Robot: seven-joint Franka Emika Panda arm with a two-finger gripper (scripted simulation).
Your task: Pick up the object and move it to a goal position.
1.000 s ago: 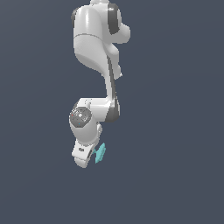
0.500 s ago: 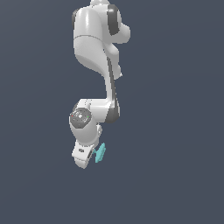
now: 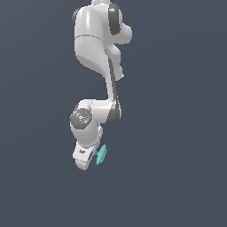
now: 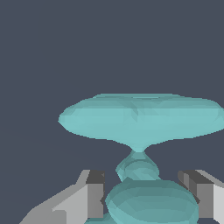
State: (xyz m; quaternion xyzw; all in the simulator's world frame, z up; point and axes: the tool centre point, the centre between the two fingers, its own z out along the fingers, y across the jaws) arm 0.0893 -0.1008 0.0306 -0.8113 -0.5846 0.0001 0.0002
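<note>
Backdrop: plain slate-grey, no surface visible.
Gripper (image 4: 146, 199): fingers (image 4: 94, 197) partly closed, clamping the near panel of the object (image 4: 140, 118).
Object: teal, at the arm's (image 3: 95, 66) lower tip, beside the gripper (image 3: 91, 156).

The arm (image 3: 95, 40) has a smooth, glossy white shell like moulded plastic, with darker grey joint caps. The object (image 4: 140, 120) looks like smooth teal plastic with a soft, faceted sheen. The tool (image 4: 146, 197) fingers (image 4: 94, 194) appear matt grey with darker pads.
</note>
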